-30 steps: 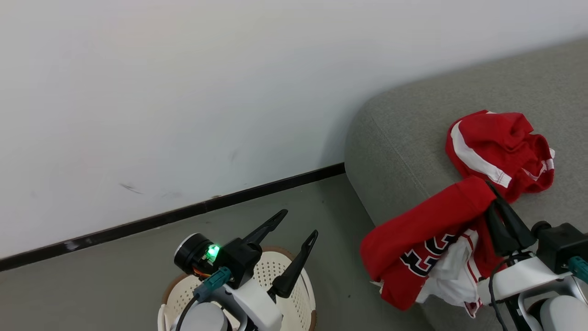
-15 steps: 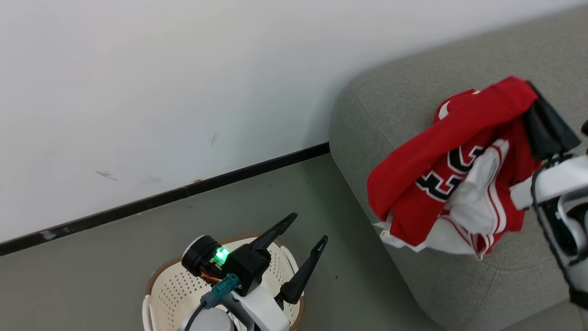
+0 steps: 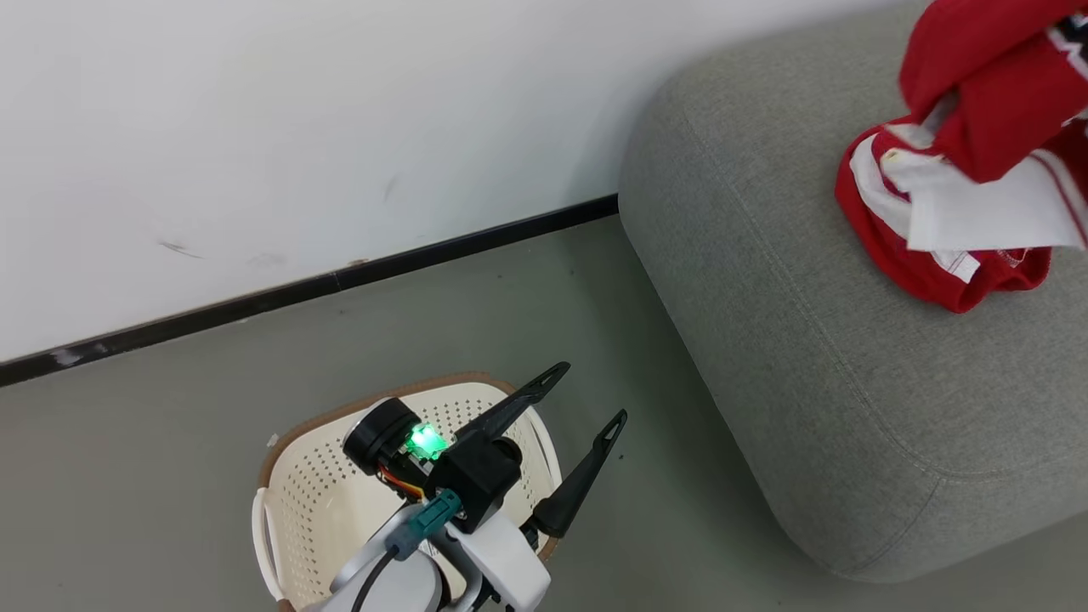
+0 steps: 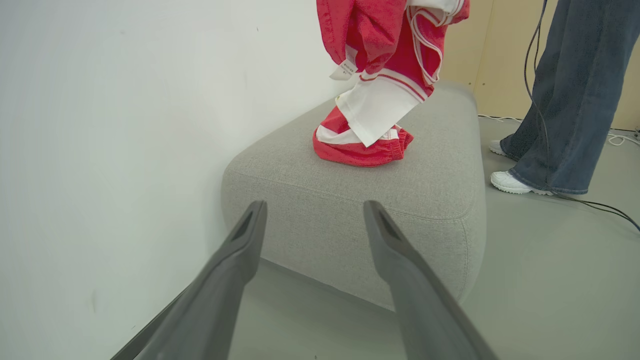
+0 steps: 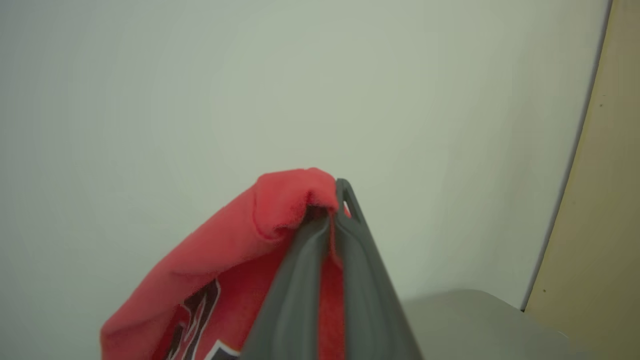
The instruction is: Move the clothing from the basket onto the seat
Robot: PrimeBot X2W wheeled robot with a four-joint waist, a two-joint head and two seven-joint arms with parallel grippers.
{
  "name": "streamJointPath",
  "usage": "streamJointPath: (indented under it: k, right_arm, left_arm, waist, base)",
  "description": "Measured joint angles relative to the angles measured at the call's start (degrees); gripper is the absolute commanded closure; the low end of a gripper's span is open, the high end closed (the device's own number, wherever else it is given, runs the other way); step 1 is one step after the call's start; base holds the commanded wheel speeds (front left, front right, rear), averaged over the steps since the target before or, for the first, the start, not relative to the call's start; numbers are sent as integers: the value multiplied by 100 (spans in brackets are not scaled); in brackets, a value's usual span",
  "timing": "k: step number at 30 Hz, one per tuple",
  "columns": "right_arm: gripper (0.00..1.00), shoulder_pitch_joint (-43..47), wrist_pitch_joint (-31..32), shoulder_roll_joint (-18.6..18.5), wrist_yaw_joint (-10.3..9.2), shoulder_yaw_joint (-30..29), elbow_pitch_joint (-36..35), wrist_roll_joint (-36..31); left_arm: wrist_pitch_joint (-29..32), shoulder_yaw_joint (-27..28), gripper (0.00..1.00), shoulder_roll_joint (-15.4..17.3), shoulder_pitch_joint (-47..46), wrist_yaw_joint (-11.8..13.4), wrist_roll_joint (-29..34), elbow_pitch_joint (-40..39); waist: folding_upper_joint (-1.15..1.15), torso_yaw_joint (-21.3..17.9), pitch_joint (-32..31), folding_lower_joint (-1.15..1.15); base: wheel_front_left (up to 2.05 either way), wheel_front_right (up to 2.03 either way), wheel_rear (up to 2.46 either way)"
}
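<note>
Right, my right gripper (image 5: 334, 202) is clamped tight on a fold of the hanging garment (image 5: 225, 265). This is red fabric with black-and-white lettering that bunches over the fingertips and drapes away below them. Past those fingertips I see the pale wall (image 5: 200, 75), and a corner of the grey seat (image 4: 440, 200) lies low down to the right of them.

In the left wrist view that garment dangles in the air, a white panel and a small tag at its lower edge. Directly beneath it the crumpled garment (image 4: 357, 150), red with a white stripe, lies on the seat. I cannot tell whether the white panel touches that pile.

My left gripper (image 3: 590, 394) is spread wide with nothing between its fingers. It hovers over the basket (image 3: 297, 510), which stands on the floor (image 3: 170, 408) just below and behind the fingers. The seat sits ahead of this gripper, apart from it. Beyond the seat, off to the right of the fingers' line, a person's legs (image 4: 565, 90) in jeans and white shoes stand on the floor, with dark cables (image 4: 595, 202) trailing beside them.
</note>
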Motion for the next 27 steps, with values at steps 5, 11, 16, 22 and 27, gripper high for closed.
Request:
streamJointPath:
  k: [5,11,16,22,27]
  right_arm:
    - [100,-798,102,-528,0,-501,172,-15]
    - [100,-1120,281,-937,0,-550,427,-145]
    - [100,-1281,334,-968,0,-410,624,-188]
    - [100,-1452,357,-1101,1,-349,833,-325]
    - [100,-1457,315,-980,1,-92,1058,-326]
  left_arm:
    - [109,-46,0,43,-133,0,97,-207]
    - [211,-62,0,137,-292,-2,147,-363]
    - [309,-63,0,171,-425,-12,193,-490]
    - [410,-75,0,209,-547,-21,301,-604]
    - [465,-70,0,225,-637,-21,323,-687]
  waist:
    - [0,78,290,0]
    - [0,148,569,0]
    - [0,191,795,0]
    - [0,234,1050,0]
    - [0,277,1252,0]
  base:
    - [0,0,0]
    - [0,0,0]
    - [0,0,0]
    - [0,0,0]
    - [0,0,0]
